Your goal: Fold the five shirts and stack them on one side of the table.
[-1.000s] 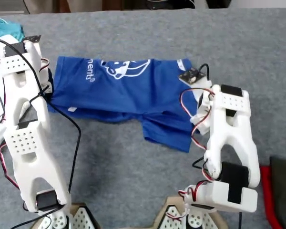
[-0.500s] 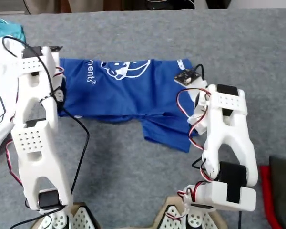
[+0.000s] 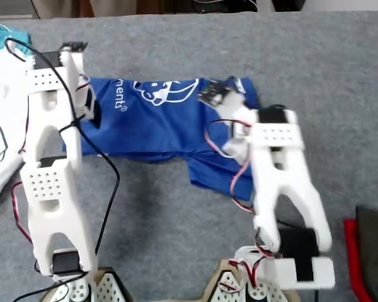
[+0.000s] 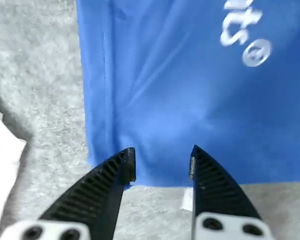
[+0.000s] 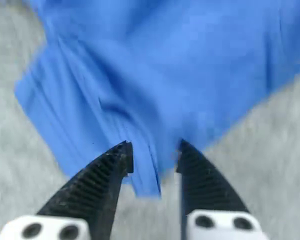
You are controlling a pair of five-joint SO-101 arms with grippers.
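One grey table [image 3: 176,214]. One blue shirt [image 3: 157,123] spread across its middle, one white shirt [image 3: 3,94] at the left side. Two tools: left tool [image 4: 160,165] open over the blue shirt's edge, right tool [image 5: 154,160] open over a blue corner.

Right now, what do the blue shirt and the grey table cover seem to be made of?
Blue shirt: a thin, soft knit, probably cotton or a blend. It is matte, creases and folds limply, and carries a white printed graphic. Grey table cover: looks like felt or low-pile carpet, with a fuzzy, mottled, matte surface and no visible weave.
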